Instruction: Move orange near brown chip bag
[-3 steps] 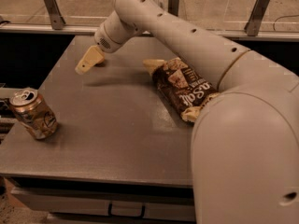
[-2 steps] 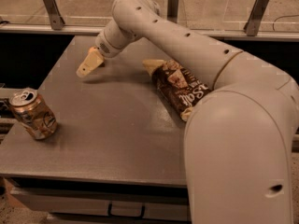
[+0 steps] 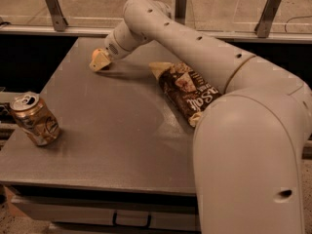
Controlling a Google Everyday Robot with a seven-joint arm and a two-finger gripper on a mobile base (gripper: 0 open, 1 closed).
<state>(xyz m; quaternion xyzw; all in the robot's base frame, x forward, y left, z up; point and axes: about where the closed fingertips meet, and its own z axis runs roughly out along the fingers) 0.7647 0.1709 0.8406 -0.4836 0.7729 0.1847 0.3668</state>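
Note:
The brown chip bag (image 3: pixel 187 90) lies flat on the grey table (image 3: pixel 117 130), right of centre, dark brown with cream ends and white lettering. My gripper (image 3: pixel 100 61) is at the table's far left part, low over the surface, about a bag's length left of the bag. A small orange-coloured patch (image 3: pixel 96 53) shows at the gripper's upper edge. It may be the orange, but the gripper hides most of it. No other orange shows on the table.
A tan dented soda can (image 3: pixel 34 119) stands tilted near the table's left front edge. My white arm (image 3: pixel 253 145) fills the right side and hides the table's right front. A rail with metal posts (image 3: pixel 267 13) runs behind the table.
The gripper has shifted slightly to the right, toward the bag, staying low over the table. The arm's near segments have swung. The bag and can have not moved.

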